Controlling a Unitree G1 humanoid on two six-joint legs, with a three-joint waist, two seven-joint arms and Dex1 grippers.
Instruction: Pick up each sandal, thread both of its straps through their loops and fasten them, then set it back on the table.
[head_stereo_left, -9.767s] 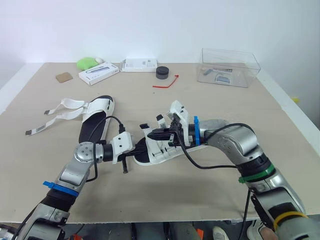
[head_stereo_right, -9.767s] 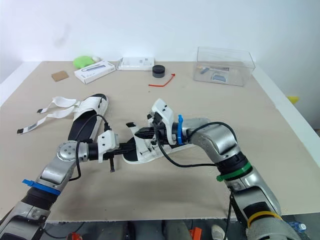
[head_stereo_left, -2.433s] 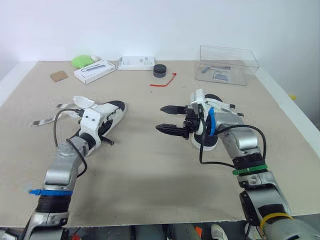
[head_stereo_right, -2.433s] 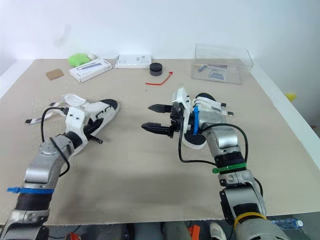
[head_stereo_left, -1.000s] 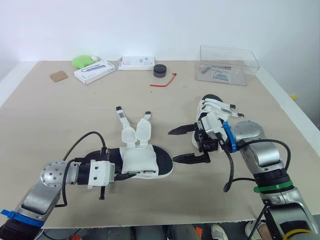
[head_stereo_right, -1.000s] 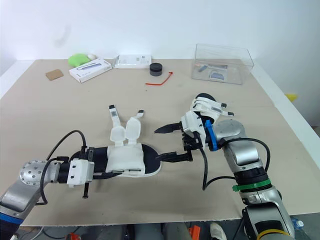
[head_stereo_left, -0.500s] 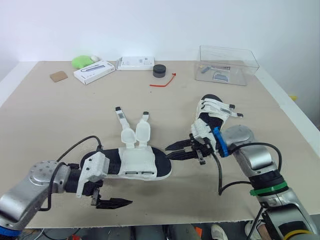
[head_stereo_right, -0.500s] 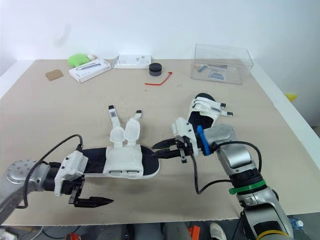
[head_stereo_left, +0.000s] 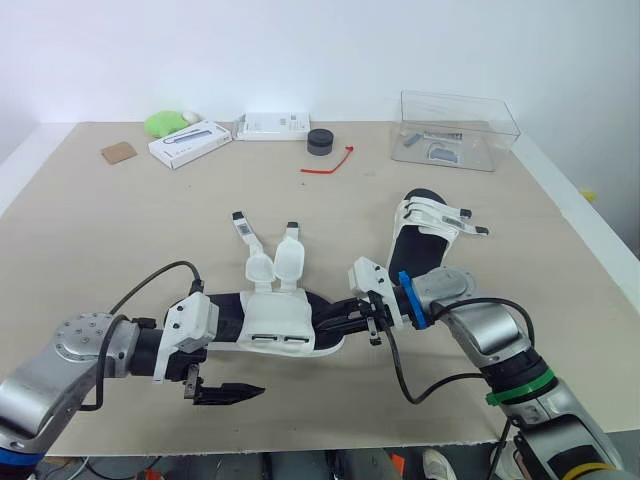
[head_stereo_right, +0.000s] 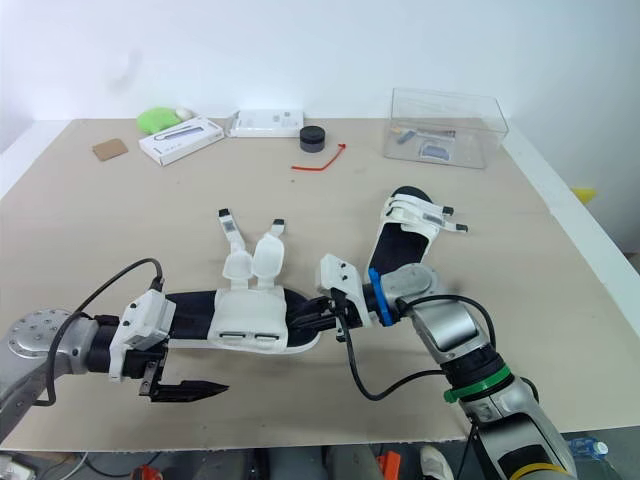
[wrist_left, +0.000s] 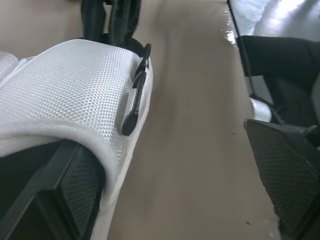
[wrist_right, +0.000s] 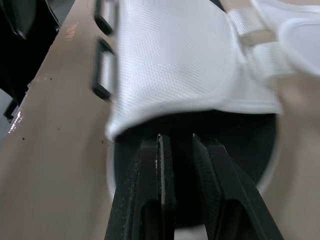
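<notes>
Left eye view: sandal (head_stereo_left: 270, 325) long axis left-right.

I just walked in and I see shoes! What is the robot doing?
The robot is working on a white sandal on the table, its two straps undone and spread out. The open left gripper is at the heel end; the right gripper, fingers nearly together, pokes in at the toe. The other sandal lies nearby, straps fastened.
</notes>
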